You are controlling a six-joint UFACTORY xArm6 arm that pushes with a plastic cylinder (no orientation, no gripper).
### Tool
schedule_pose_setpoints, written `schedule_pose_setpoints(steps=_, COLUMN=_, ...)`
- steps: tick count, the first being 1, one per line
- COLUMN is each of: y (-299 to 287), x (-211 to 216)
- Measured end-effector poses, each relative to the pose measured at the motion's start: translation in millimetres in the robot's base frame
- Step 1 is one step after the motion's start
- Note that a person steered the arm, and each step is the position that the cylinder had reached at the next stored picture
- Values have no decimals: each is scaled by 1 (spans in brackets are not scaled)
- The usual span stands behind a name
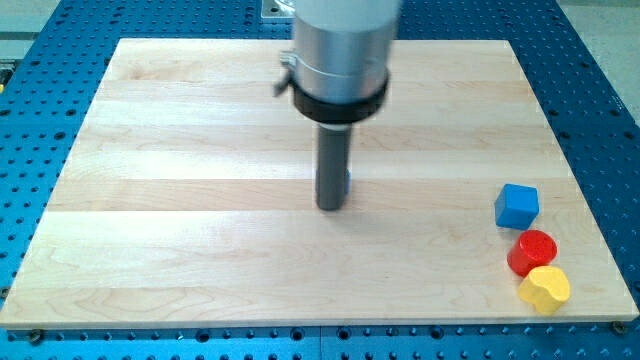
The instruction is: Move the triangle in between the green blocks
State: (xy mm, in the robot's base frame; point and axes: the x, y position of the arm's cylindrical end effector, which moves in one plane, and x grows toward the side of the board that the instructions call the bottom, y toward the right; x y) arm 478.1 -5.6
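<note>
Board: a pale wooden board (pixel 200 150) on a blue perforated table (pixel 40 120); its left half carries no blocks at all.
Our tip: our tip (pixel 330 207) rests near the middle of the board, under the grey arm housing (pixel 340 50). It seems to touch a blue block, mostly hidden behind the rod, and sits well apart from the cluster at the view's right.
Gripper state: we have no jaws to open or close, only the straight rod, so it is clamped on nothing.
Blue cube: a blue cube (pixel 516 205) stands near the view's right edge, uppermost of three blocks.
Red cylinder: a red cylinder (pixel 532 251) lies just below the cube.
Yellow heart: a yellow heart-shaped block (pixel 544 288) sits just below the red one, seemingly touching it, close to the board's lower right corner.
Task's things: we see no triangle and no green blocks; they may be hidden behind the arm or lie outside the view.
Step in hand: we judge the push has begun, since our tip seems to be in contact with the mostly hidden blue block.
Next move: it calls for finding the triangle and both green blocks first, then bringing our tip behind the triangle on the side away from the gap.
</note>
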Motion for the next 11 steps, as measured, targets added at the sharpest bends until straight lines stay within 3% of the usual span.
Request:
schedule_pose_setpoints(steps=1, y=-4, x=-34)
schedule_pose_setpoints(steps=3, y=62, x=-6)
schedule_pose_setpoints(steps=4, y=78, x=-22)
schedule_pose_setpoints(steps=5, y=64, x=-78)
schedule_pose_setpoints(steps=6, y=77, x=-54)
schedule_pose_setpoints(steps=7, y=132, x=-42)
schedule_pose_setpoints(steps=8, y=125, x=-84)
schedule_pose_setpoints(steps=9, y=71, x=-134)
schedule_pose_setpoints(steps=10, y=67, x=-111)
schedule_pose_setpoints(steps=11, y=74, x=-131)
